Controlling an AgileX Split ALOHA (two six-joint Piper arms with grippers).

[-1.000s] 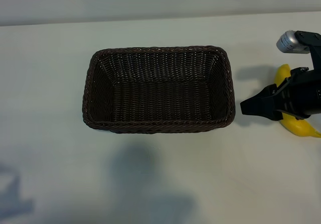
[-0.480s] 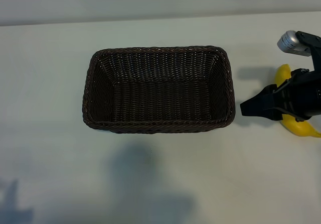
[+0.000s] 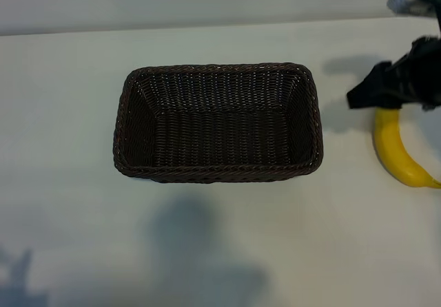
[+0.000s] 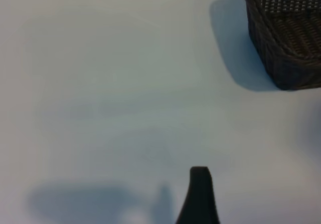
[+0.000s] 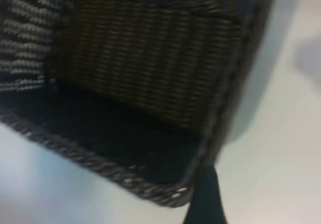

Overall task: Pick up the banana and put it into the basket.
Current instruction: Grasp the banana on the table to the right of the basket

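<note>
Exterior view first: the basket [image 3: 218, 122] sits in the middle of the table [image 3: 69, 100], dark wicker, nothing inside it. Over to the right, near the edge of the frame, the banana [image 3: 396, 149] lies flat on the table, well apart from the basket's right wall. The right pincer [image 3: 362, 93] hangs just above the banana's far end, its black tips pointing left toward the basket; its jaws stand wide and hold nothing, and the banana lies free on the table below it. The left arm is out of this view.

Left wrist view: bare table fills most of the frame, with one corner of the basket [image 4: 286, 33] showing and its shadow beside it. A single black fingertip [image 4: 199, 196] of the left pincer pokes in, parted wide and gripping nothing.

Right wrist view: the camera looks down into the basket [image 5: 140, 83], woven wall and braided rim close up, with one dark fingertip [image 5: 206, 199] just outside the rim over the table.
</note>
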